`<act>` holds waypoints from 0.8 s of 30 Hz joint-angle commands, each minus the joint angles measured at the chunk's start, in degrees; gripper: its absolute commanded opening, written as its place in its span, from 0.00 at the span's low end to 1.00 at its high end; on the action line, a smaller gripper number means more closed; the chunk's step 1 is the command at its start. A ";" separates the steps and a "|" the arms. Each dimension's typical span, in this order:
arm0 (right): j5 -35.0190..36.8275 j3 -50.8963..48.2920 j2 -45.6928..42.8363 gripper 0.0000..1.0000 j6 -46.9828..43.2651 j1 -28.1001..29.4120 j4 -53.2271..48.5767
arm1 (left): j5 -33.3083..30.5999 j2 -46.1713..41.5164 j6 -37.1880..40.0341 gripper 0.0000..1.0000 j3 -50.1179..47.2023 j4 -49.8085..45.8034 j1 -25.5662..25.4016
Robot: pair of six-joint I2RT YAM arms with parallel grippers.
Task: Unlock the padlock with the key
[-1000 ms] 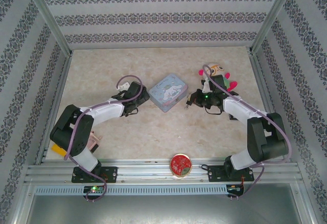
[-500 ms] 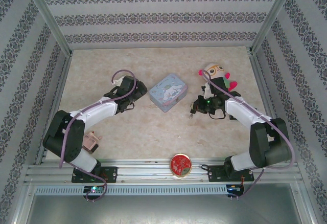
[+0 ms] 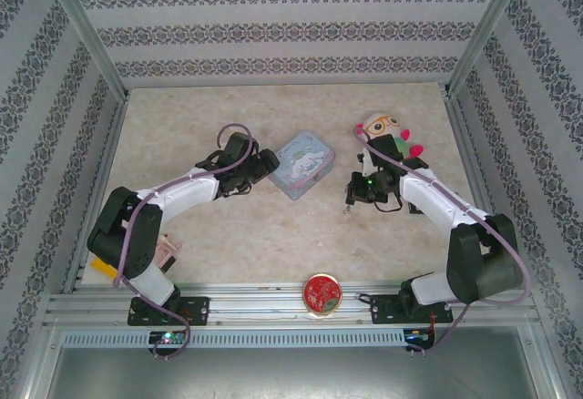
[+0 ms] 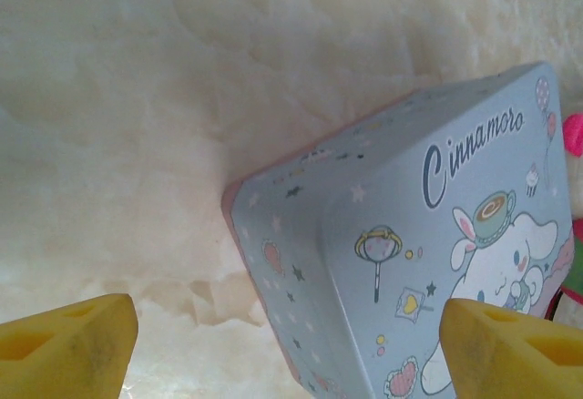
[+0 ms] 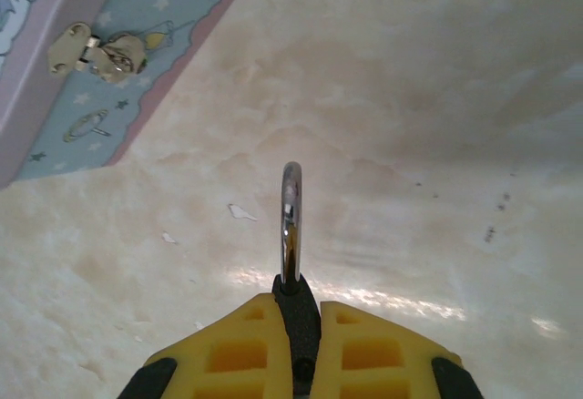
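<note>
Yellow right pincer [image 5: 296,315] pinching padlock [image 5: 291,221], left pincer [image 4: 287,349] spread by tin [image 4: 410,226]

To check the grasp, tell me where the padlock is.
In the right wrist view the padlock sits clamped in the right gripper, shackle pointing away from it, just right of the light-blue tin.

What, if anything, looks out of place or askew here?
The round red object sits at the near edge of the table, overlapping the front rail. The Cinnamoroll tin lies turned askew to the table's edges. Nothing looks spilled or damaged.
</note>
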 commanded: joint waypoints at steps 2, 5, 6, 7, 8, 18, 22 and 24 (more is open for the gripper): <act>7.42 5.32 2.96 0.00 -4.90 2.05 -9.08 | 2.48 0.29 -0.89 0.86 1.37 1.06 -0.66; 11.37 7.80 6.09 0.00 -6.13 3.72 -13.37 | 2.40 -0.02 -0.23 0.88 1.50 1.07 -0.66; 12.96 8.47 7.30 0.00 -6.31 4.21 -14.42 | 2.53 -0.11 0.06 0.88 1.58 1.05 -0.64; 13.80 9.09 8.42 0.00 -6.39 4.57 -15.17 | 2.72 -0.11 0.23 0.89 1.70 1.00 -0.61; 13.67 9.41 9.39 0.00 -6.56 4.71 -15.45 | 2.83 -0.11 0.38 0.90 1.76 0.99 -0.59; 17.24 12.68 16.57 0.03 -5.62 5.61 -17.40 | 2.07 -1.47 0.49 0.95 0.49 1.30 -0.41; 22.34 14.31 18.98 0.13 -4.65 5.89 -19.38 | 1.89 -1.64 0.58 0.96 0.21 1.21 -0.08; 22.99 14.81 20.17 0.16 -4.60 6.12 -19.41 | 2.06 -1.56 0.62 0.96 0.23 1.16 0.04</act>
